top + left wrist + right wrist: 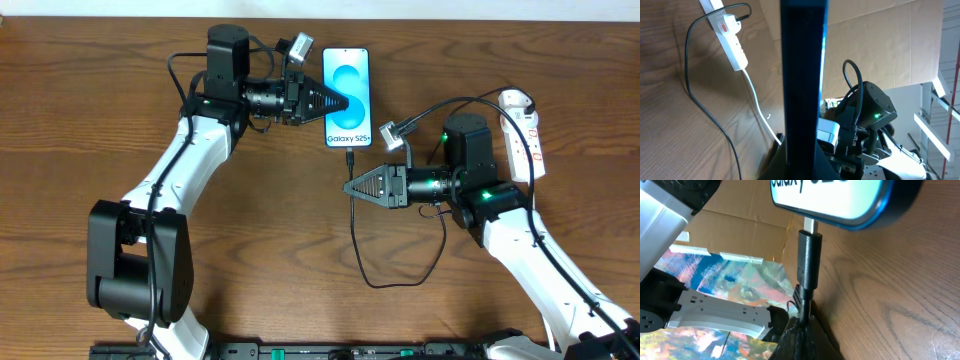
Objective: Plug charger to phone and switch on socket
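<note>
My left gripper (pixel 342 100) is clamped shut on the phone (pixel 350 70), near the tabletop's far edge; my right gripper (pixel 349 188) pinches the charger (pixel 807 262) just behind its plug; bare metal shows at the port, so I judge it unseated; push straight, phone braced; the socket (pixel 527 125), far right, has switches too small to read.

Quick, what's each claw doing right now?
Left gripper: closed, pinching the phone at its edge.
Right gripper: closed on the charger just behind its plug.
</note>
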Tool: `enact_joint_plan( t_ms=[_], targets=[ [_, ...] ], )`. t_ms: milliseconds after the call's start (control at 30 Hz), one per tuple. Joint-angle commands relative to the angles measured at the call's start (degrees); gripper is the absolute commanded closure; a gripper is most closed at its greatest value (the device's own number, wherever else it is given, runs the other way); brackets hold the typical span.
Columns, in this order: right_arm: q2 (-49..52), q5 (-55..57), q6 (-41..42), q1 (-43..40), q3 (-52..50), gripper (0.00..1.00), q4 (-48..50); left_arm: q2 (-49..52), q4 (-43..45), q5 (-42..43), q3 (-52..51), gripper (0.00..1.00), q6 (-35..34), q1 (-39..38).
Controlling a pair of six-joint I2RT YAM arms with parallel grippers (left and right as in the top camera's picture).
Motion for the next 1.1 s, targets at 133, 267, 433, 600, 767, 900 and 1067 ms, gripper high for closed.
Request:
enact_joint_plan(
  t_ms=[133,267,433,600,767,900,1067],
  targets=[
    [0.2,-1.2,-1.4,-0.2,0.1,0.99,0.1,-1.2,0.3,0.9,0.7,0.93,0.8,0.1],
    [0.2,-1.1,-1.4,-0.2,0.1,0.99,0.1,-1.2,0.3,1.0,0.7,0.93,0.8,0.1],
    [0.2,-1.1,-1.8,-0.2,0.1,0.99,0.1,-1.2,-0.2,1.2,0.7,0.93,0.8,0.1],
    [0.2,-0.8,-1.8,-0.2,0.1,0.99,0.6,-1.2,-0.4,1.2,0.7,0.93,0.8,0.0],
    [0.2,0.5,-1.8,-0.2,0.1,0.99,0.6,-1.2,-0.4,2.5,0.7,0.93,0.8,-0.8],
    [0.2,0.7,-1.8,-0.2,0.1,0.99,0.6,-1.2,-0.4,2.7,0.7,0.93,0.8,-0.9],
    [0.2,2.3,-2.9,-0.4,0.1,0.99,1.1,-1.2,-0.3,4.1,0.7,0.92,0.8,-0.9]
  ],
)
